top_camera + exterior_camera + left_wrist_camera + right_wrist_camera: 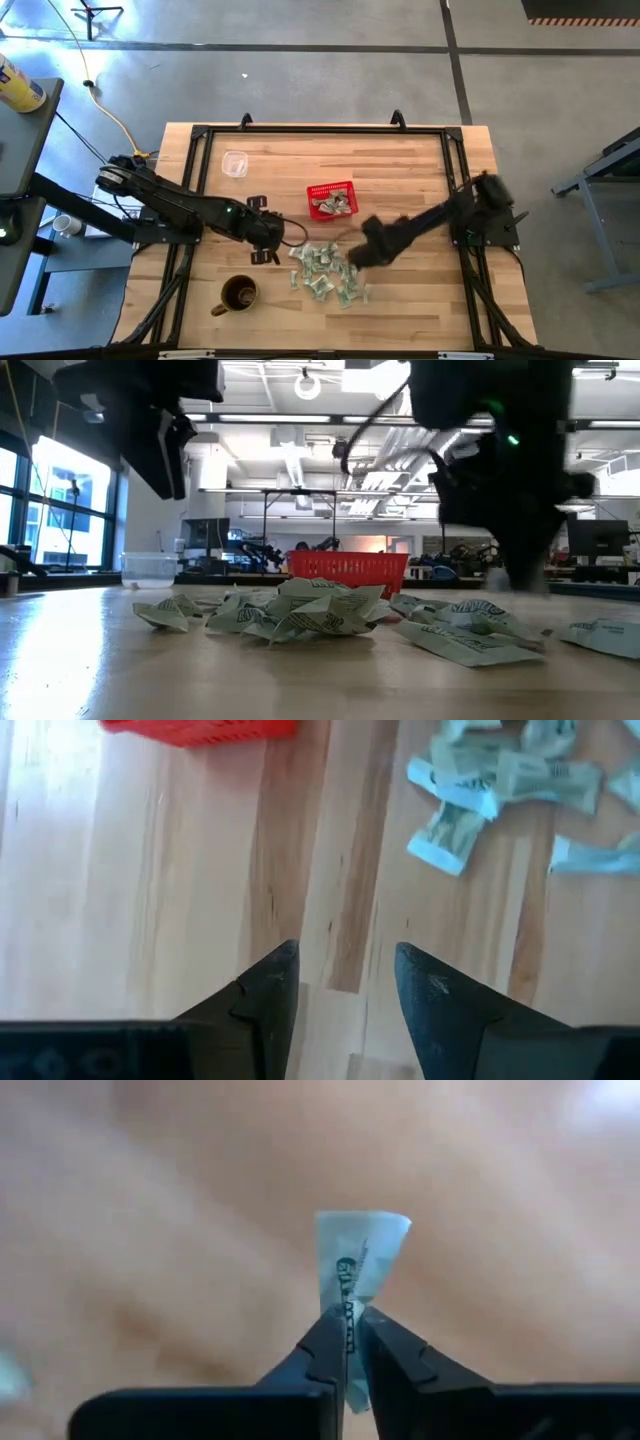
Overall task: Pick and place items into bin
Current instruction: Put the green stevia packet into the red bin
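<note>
Several pale green-and-white packets (325, 270) lie in a loose pile on the table, near its front middle. The red mesh basket (332, 199) stands behind them with a few packets inside. My right gripper (358, 255) is over the pile's right side, shut on one packet (358, 1260). My left gripper (268, 240) is open and empty, left of the pile; its fingers (275, 985) stand over bare wood. My right gripper pinches one packet between its two fingers, which meet on its lower part (350, 1320). The packet's crumpled upper end (362, 1235) sticks out past the fingertips. The blurred table behind it suggests it is off the table.
A brown mug (238, 295) stands at the front left. A clear plastic cup (235, 163) stands at the back left. A black frame (320, 130) runs around the table's edges. Bare wood lies between the basket and the pile.
</note>
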{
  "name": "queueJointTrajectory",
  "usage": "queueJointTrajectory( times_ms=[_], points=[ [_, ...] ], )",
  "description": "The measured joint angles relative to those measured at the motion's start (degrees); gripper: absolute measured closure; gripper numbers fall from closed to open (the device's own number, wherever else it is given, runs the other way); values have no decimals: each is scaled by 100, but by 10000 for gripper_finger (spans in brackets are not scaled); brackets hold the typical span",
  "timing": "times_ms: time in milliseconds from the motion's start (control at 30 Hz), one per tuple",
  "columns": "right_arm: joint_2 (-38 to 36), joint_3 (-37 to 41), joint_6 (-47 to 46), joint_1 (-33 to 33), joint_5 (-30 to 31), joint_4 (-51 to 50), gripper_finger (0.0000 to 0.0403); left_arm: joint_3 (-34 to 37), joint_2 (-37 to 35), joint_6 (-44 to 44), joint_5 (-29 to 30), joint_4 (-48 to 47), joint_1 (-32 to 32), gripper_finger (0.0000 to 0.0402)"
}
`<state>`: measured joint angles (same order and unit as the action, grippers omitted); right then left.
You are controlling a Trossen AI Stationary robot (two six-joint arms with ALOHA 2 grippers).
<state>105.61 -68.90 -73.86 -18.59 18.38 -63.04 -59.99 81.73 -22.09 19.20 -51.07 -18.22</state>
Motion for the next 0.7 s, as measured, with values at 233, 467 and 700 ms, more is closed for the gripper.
queueJointTrajectory(
  times_ms=[233, 467, 700],
  points=[
    [-1345, -23, 3420, 1477, 408, 1910, 383, 0, 2, -1038, -62, 277, 287, 202],
    [-802, -13, 5673, 2843, -1405, 3098, 395, -2, 24, -1689, 45, 676, 298, 202],
    [-496, -29, 6481, 3144, -2425, 3468, 266, -4, 76, -2327, 462, 619, 287, 173]
  ],
)
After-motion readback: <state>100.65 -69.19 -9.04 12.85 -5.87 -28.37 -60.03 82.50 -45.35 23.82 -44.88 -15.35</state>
